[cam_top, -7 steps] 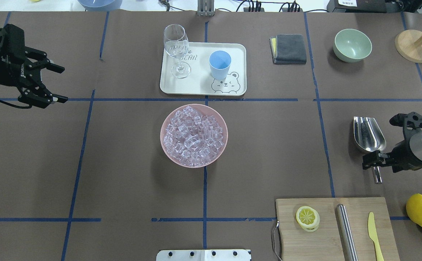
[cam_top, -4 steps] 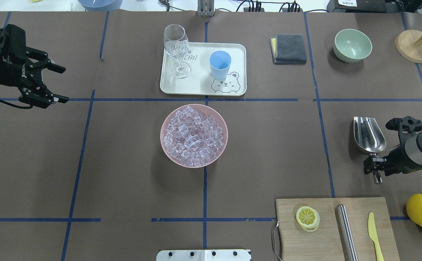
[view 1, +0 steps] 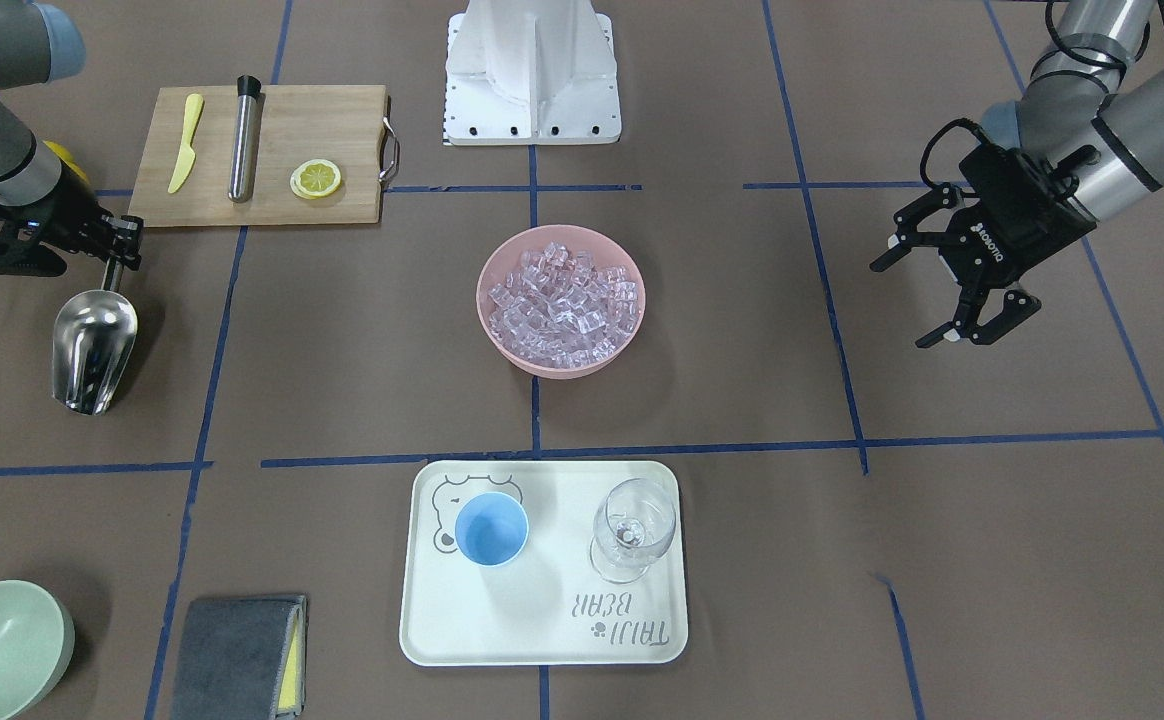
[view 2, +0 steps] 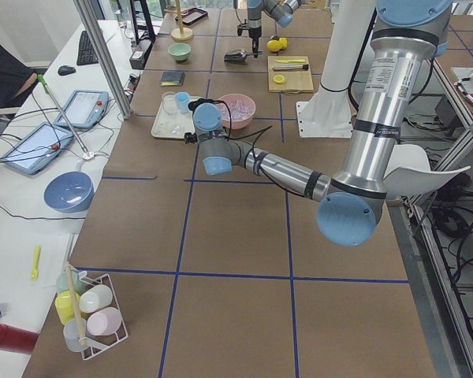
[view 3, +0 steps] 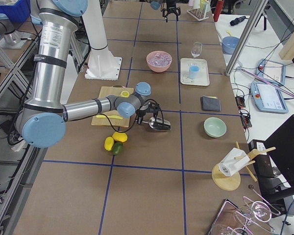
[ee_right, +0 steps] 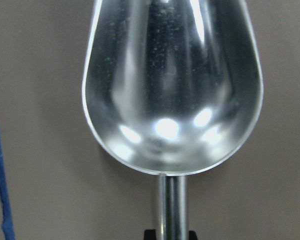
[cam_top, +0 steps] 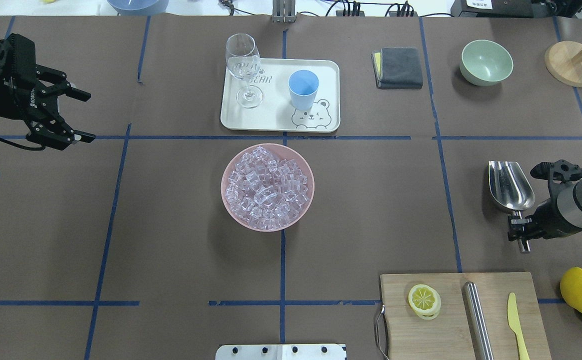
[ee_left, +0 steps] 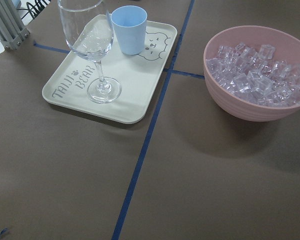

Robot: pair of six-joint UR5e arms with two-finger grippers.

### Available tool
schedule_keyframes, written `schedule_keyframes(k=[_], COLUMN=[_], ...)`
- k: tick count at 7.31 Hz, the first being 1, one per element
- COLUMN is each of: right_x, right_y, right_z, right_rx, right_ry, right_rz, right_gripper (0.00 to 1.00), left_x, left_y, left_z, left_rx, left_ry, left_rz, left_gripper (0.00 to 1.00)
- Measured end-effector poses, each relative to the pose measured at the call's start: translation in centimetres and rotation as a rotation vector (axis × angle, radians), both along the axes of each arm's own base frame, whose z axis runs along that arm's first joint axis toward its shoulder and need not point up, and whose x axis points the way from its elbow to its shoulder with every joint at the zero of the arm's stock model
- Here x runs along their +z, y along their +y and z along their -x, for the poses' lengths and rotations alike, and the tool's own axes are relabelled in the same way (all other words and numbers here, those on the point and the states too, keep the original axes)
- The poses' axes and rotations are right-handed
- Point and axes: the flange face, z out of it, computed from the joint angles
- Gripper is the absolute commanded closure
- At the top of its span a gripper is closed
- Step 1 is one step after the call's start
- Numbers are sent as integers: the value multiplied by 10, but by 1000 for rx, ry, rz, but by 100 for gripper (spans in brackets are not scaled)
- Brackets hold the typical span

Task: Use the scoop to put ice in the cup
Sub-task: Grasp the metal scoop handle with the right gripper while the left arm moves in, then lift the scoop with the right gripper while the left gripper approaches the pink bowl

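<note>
Right end effector: closed on the thin rod handle of the scoop. In the right wrist view, black fingertips sit against both sides of the rod.
Scoop: located at the robot's right side of the bench. The trough faces up, is empty, and its mouth points away from the robot.
Left end effector: fingers spread open, gripping nothing. It is held above the robot's left side of the bench, well apart from the tray.
Ice: clear cubes heaped in the pink bowl at the centre of the bench.
Cup: light blue, upright, empty. It stands on the cream tray, on the far side of the pink bowl from the robot.
Wine glass: upright on the same tray, beside the cup but not touching it.
Cutting board: near the robot on its right. It carries a lemon slice, a steel cylinder and a yellow knife.
</note>
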Motion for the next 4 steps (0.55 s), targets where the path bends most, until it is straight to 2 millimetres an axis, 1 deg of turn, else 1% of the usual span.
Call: schedule_keyframes(k=[2,3,4], right_x=[-20,-35,-48], right_y=[-10,-19,-28], right_z=[-16,-23,-26], right_rx=[36,55,35], right_ry=[-30,-51,-64], right_rz=[-36,-65,-131], right_gripper=[100,100,100], left_x=[-3,-5,-10], left_y=[1,1,0], left_z=[0,-1,-4], left_rx=[1,3,7], left_ry=[4,6,11], left_rz=[-6,-9,-18], left_gripper=[1,1,1])
